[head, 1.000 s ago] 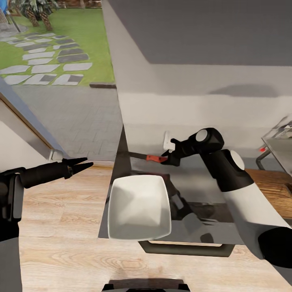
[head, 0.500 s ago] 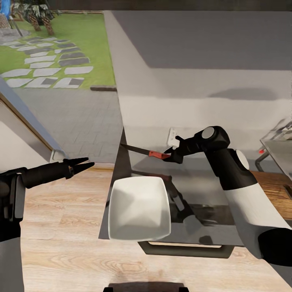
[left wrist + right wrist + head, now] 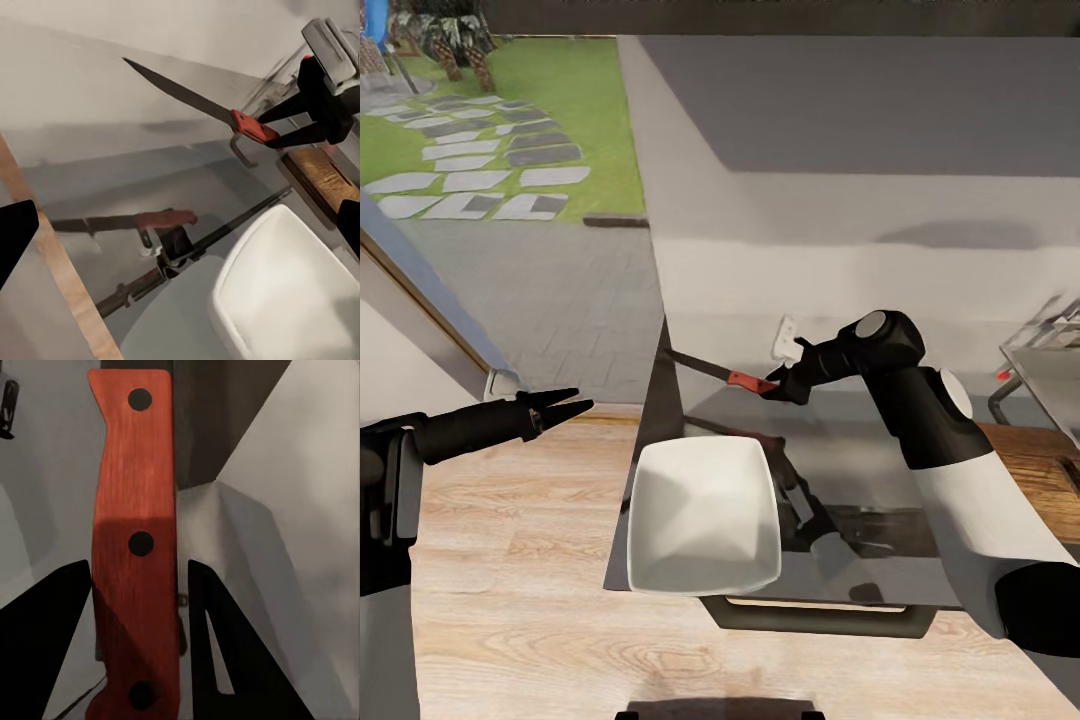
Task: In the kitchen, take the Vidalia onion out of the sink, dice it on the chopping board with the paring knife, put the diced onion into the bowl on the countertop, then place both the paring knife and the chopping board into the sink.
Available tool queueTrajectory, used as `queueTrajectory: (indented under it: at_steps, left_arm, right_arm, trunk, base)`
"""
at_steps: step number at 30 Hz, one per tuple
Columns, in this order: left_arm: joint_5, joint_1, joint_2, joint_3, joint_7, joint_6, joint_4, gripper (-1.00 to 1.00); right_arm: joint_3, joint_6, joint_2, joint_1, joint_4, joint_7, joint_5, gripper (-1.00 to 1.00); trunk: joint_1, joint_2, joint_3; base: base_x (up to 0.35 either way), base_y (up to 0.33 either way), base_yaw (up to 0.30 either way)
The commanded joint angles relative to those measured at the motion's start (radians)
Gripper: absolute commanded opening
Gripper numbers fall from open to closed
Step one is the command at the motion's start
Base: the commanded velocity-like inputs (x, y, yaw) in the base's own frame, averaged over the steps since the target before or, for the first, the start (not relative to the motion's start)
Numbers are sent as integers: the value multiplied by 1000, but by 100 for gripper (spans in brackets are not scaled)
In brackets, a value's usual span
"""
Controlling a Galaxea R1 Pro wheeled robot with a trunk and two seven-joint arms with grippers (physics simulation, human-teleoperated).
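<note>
Holding the paring knife (image 3: 712,369) aloft, my right gripper (image 3: 773,384) pinches its orange-red handle in the head view, the blade reaching out over the far left corner of the countertop (image 3: 860,470). One bowl (image 3: 703,514) sits at the near left corner, apparently empty. One chopping board (image 3: 1040,465) lies toward the right end, with the sink (image 3: 1050,370) beyond it. My left gripper (image 3: 565,407) hangs off the counter's left end, fingers spread open on nothing. No onion is visible to me.

Left wrist view: one knife (image 3: 196,102) is carried above the counter, its reflection below it; bowl (image 3: 289,300) and board (image 3: 321,174) lie well apart.

Right wrist view: the handle (image 3: 135,540), with three dark rivets, sits clamped between both fingers (image 3: 217,637).

I judge the knife-fetching step in hand; next I must carry the knife toward the board without loosening the pinch.
</note>
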Motion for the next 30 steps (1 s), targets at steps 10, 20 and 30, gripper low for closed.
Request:
queueTrajectory:
  at_steps: [10, 20, 30]
  left_arm:
    - [2, -1, 0, 0, -3, 12, 0, 100]
    - [2, -1, -7, 0, -2, 10, -1, 100]
    - [1, -1, -9, 0, 4, 6, 0, 100]
  right_arm:
    - [0, 74, 11, -1, -1, 6, 5, -100]
    - [-72, 135, 10, 22, -1, 5, 5, -100]
    - [-211, 137, 9, 43, -1, 6, 5, -100]
  trunk:
    - [1, -2, -2]
    - [1, -2, 1]
    - [1, -2, 4]
  base:
    - [0, 0, 0]
    - [0, 0, 0]
    - [0, 0, 0]
